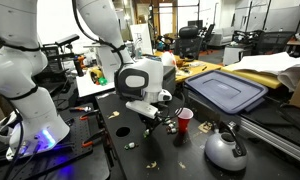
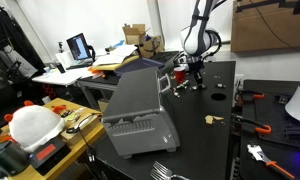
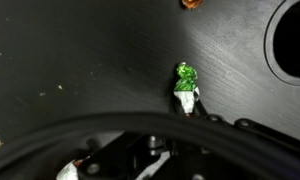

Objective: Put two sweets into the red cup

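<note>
My gripper (image 1: 149,119) hangs a little above the black table in both exterior views (image 2: 195,78). In the wrist view its fingertips (image 3: 183,108) are pinched together on a small sweet (image 3: 186,88) with a green and white wrapper. The red cup (image 1: 185,120) stands upright on the table just beside the gripper, apart from it. Several more pale sweets lie loose on the table (image 1: 121,130), (image 1: 130,147), (image 2: 212,119). A dark round opening with a pale rim (image 3: 290,40) shows at the right edge of the wrist view; it is a hole in the table top.
A rounded grey kettle (image 1: 225,150) stands near the table's front, in front of the cup. A grey-blue bin lid (image 1: 227,90) lies behind. A large grey toaster oven (image 2: 138,105) sits at the table's edge. Red-handled tools (image 2: 252,125) lie on the black surface beside the table.
</note>
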Motion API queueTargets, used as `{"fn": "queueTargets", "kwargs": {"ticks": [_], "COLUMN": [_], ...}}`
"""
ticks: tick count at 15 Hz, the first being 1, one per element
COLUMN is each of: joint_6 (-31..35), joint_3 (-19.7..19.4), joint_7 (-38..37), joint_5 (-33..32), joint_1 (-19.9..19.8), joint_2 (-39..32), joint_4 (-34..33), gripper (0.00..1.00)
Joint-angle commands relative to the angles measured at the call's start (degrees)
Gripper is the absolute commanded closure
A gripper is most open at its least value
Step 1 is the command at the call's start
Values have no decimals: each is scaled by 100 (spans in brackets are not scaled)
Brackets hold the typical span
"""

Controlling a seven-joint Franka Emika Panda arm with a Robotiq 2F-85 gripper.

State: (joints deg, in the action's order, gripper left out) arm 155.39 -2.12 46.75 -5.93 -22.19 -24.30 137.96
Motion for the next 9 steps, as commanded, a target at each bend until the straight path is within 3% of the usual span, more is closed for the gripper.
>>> {"fn": "queueTargets", "kwargs": {"ticks": [1,9], "joint_6": [-27,-36], "joint_3": [-320,-845], "joint_7": [-307,-1261], "joint_5": [-242,-1142], "joint_1": [340,923], "joint_2": [381,820], "joint_4": [256,236], "gripper": [97,97]}}
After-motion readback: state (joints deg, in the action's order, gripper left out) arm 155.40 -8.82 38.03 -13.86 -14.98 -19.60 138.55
